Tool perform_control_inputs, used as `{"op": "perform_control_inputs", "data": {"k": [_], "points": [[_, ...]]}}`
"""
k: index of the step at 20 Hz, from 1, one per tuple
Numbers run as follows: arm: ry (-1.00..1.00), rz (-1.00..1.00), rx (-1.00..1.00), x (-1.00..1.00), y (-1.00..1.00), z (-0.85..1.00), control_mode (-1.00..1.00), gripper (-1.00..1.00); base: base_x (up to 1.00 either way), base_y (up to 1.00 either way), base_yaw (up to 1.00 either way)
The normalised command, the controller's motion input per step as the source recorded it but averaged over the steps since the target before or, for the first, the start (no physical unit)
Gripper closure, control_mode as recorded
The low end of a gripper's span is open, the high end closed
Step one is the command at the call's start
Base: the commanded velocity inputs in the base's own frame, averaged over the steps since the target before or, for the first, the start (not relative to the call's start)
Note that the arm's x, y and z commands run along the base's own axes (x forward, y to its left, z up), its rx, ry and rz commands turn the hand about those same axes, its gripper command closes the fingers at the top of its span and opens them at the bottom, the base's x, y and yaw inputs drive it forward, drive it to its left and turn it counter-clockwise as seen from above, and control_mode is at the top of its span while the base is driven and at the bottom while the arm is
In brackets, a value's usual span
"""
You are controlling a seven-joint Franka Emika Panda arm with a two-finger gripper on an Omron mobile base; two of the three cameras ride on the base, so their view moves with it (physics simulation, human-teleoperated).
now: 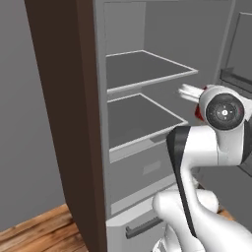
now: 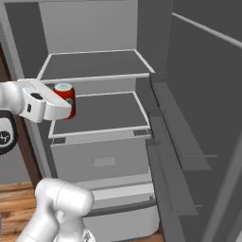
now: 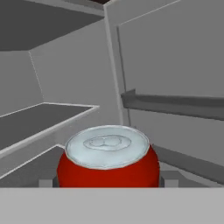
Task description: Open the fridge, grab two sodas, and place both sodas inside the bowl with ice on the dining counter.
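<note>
Claw [image 2: 66, 108] clenched on red soda can [image 2: 65, 98] — upright, silver top up — before open fridge [image 2: 99, 71] shelves

Wall: a plain flat grey wall [image 1: 22, 123] is filling the left of the left base view, unmarked and evenly lit.
Panel: a tall dark brown wooden side panel [image 1: 64, 113] is standing upright just beside that wall, running from top to floor.
Floor: light brown wooden plank flooring [image 1: 37, 231] is showing at the panel's foot, and again low on the left in the right base view [image 2: 14, 208].
Light: soft and even, casting no sharp shadows.
</note>
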Motion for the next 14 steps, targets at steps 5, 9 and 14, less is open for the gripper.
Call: {"op": "perform_control_inputs", "data": {"k": [5, 9, 14], "points": [[0.00, 0.00, 0.00, 0.00, 0.00, 0.00, 1.00, 1.00, -0.93, 0.43, -0.09], [0.00, 0.00, 0.00, 0.00, 0.00, 0.00, 1.00, 1.00, -0.49, 0.72, -0.16], [0.00, 0.00, 0.00, 0.00, 0.00, 0.00, 1.00, 1.00, -0.46, 0.85, -0.29]]}}
